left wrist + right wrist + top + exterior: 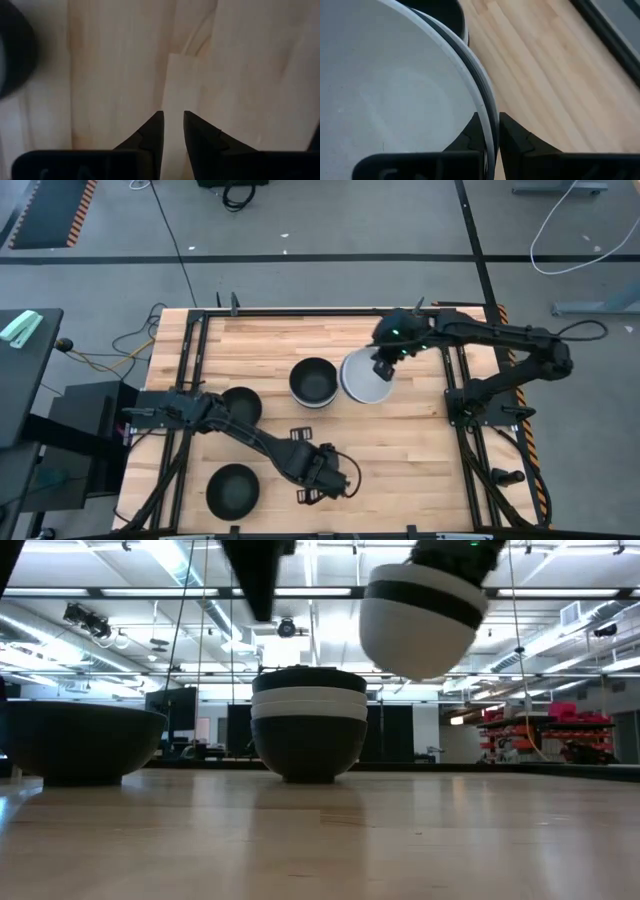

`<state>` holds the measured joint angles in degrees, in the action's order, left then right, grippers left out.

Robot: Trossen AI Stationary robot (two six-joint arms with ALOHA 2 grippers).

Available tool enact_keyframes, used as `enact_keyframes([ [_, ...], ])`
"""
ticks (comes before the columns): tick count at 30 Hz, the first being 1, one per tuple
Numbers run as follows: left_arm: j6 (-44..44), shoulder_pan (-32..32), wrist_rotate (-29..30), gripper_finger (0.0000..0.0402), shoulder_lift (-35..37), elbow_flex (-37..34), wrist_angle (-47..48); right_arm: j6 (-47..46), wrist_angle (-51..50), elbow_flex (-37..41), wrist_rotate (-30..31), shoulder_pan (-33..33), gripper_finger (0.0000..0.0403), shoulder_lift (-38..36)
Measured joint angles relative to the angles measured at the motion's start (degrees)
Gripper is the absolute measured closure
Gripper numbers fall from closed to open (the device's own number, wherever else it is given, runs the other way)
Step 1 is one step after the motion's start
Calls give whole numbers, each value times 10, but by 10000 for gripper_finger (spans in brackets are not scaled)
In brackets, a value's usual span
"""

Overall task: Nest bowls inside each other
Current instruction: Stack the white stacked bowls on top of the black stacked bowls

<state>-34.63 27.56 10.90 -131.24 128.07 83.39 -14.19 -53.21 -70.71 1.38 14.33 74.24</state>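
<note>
Right end effector [383, 368], pinching the rim of a lifted white nested bowl set [366, 377], hangs just beside the tabletop stack [314, 382], nearer it than the narrow-fingered, empty left end effector [322, 477].

Both arms [250, 430] are matte black, built of jointed tubular links. A small green light [397, 333] glows on the right arm's wrist. Tapered black fingers [152, 132] have stepped inner edges.

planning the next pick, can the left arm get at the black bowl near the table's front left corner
Probably yes. The left claw is empty, low over bare wood, and nothing lies between it and that black bowl. The right claw holds its white stack far off.
</note>
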Motion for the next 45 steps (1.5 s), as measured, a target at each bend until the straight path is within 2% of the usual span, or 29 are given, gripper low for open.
enact_keyframes([
  [5, -39, 12, -1, 320, -1, -31, 7, 41, -28, -116, -6, 9, 372, 93],
  [10, -71, 25, -1, 327, -1, -34, 21, 65, -73, -232, -8, 18, 372, 156],
  [14, -101, 38, -1, 334, -1, -34, 27, 67, -86, -283, -49, 30, 372, 185],
  [19, -169, 57, 9, 335, -1, -34, 70, 77, -90, -299, -91, 48, 372, 216],
  [28, -203, 83, 15, 340, 2, -47, 66, 74, -53, -300, -155, 77, 372, 256],
  [38, -237, 122, 30, 352, 2, -49, 66, 78, -50, -301, -161, 45, 372, 287],
  [45, -263, 132, 30, 352, 2, -49, 66, 88, -47, -301, -153, 31, 372, 337],
])
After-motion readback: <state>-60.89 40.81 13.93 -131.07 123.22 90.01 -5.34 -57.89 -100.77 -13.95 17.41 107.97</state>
